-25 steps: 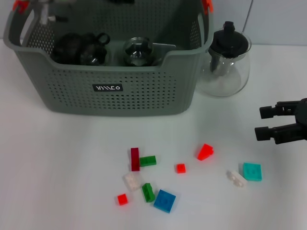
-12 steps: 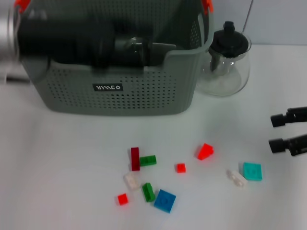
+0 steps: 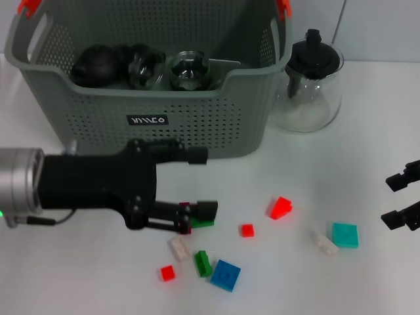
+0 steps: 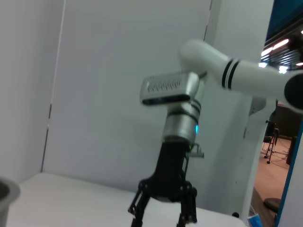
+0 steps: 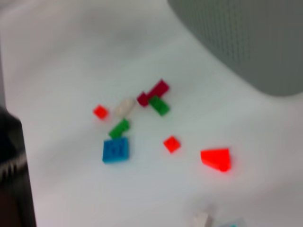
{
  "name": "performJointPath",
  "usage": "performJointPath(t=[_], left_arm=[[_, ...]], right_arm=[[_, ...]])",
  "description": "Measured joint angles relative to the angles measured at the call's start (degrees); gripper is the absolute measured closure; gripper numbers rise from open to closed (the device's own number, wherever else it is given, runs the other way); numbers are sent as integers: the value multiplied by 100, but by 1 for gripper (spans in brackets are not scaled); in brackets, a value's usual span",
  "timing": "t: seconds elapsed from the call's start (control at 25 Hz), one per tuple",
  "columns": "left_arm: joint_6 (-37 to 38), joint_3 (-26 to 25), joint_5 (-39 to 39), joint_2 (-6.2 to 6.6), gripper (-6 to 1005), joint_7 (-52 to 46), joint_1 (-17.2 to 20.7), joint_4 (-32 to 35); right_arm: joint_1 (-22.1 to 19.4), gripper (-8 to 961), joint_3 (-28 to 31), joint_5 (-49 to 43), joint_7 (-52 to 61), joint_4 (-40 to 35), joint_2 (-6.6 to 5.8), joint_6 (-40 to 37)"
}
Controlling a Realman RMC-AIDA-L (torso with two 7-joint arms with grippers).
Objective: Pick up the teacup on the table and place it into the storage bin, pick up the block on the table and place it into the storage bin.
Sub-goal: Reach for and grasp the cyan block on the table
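We judged the block step in hand: our left gripper (image 3: 197,190), fingers spread wide, hovered over the dark red block (image 3: 186,225) nearest it, needing to descend and close. Beyond stood the storage bin (image 3: 151,98), teacups inside.

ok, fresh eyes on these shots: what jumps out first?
The left gripper reaches in across the front of the grey storage bin, jaws open, its lower jaw right by the dark red block and green block in the scatter of bright blocks on the white table. The bin already holds dark and glass teaware, a glass teapot stands beside it, and the right gripper sits at the table's right edge.
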Motion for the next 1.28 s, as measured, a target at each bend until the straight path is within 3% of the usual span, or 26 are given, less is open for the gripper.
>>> performJointPath(t=[0.16, 0.44, 0.52, 0.72, 1.28], left_arm=[[-261, -8, 171, -3, 126, 198, 28, -440], [-595, -68, 587, 10, 129, 926, 1, -1157], [-649, -36, 773, 12, 130, 1000, -20, -1189], [-677, -46, 1159, 20, 132, 1161, -48, -1205], [-663, -67, 1345, 18, 135, 1336, -42, -1213]], right_arm=[[268, 22, -300, -581, 159, -292, 243, 14], [577, 22, -991, -1595, 314, -481, 776, 482], [612, 23, -1286, -1756, 410, -464, 869, 664], [615, 23, -2121, -1722, 773, -387, 889, 1012], [616, 23, -3604, -1434, 1307, -3, 920, 1767]])
